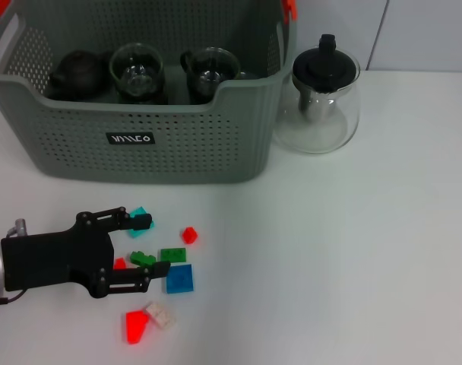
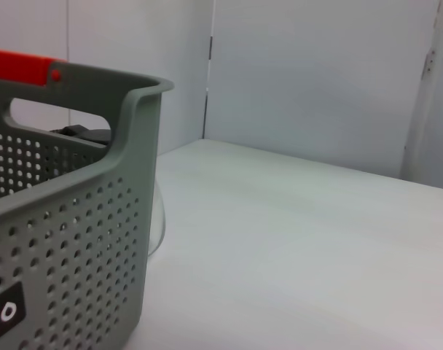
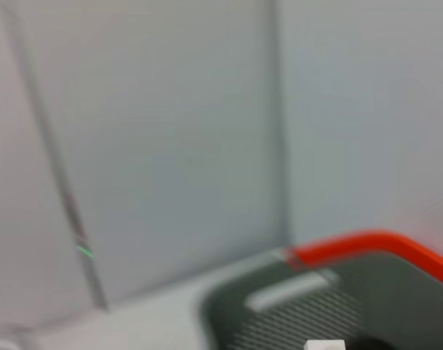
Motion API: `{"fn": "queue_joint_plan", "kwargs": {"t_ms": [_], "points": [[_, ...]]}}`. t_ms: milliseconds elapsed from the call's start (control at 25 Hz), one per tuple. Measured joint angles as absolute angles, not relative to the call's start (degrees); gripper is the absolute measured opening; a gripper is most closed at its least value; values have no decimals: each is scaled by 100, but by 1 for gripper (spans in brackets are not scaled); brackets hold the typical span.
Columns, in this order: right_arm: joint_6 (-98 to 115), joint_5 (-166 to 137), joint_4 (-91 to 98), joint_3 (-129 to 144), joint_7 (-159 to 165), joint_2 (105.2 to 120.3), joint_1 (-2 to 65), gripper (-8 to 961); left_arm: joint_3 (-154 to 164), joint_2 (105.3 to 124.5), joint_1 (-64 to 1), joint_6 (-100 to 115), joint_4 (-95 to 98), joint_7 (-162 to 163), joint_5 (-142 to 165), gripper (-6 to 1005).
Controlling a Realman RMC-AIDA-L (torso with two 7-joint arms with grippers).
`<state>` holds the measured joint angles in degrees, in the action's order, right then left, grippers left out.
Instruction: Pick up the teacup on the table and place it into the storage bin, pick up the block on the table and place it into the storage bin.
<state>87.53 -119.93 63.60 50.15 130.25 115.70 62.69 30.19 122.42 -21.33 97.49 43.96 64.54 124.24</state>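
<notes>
White-lettered black label (image 1: 130, 138) on storage bin (image 1: 178, 148)

1. White table (image 1: 352, 266): open room from 1 to 5 o'clock.
2. Storage bin (image 1: 140, 144) walls off 10 to 12 o'clock.
3. Glass teapot (image 1: 322, 99) stands at 1 o'clock, just beside the bin.
4. Scattered blocks (image 1: 170, 258) crowd 8 o'clock.

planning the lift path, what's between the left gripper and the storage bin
Head view: only bare white table lies between the open left gripper, low among the scattered blocks, and the storage bin behind it. A teal block sits by its upper finger.
</notes>
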Motion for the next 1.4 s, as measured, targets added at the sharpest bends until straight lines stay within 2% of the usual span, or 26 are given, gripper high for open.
{"fn": "queue_joint_plan", "kwargs": {"t_ms": [320,480,880,1240,1400], "points": [[6553,-13954,4836,5965,13038,11881,7164,204,3024,12238,-2164,9715,4386,6479,12458,812],[5767,-14465,4199,6179,13107,12002,7350,205,3023,12234,-2169,9719,4388,6489,12462,812],[4515,-14528,3380,6648,13154,12019,7353,205,3024,12230,-2166,9705,4356,6494,12469,812],[4424,-14557,3363,6723,13213,12031,7329,216,3023,12234,-2171,9703,4358,6495,12437,812],[4421,-14566,3417,6731,13258,12032,7319,297,3023,12234,-2171,9702,4359,6495,12436,812]]}}
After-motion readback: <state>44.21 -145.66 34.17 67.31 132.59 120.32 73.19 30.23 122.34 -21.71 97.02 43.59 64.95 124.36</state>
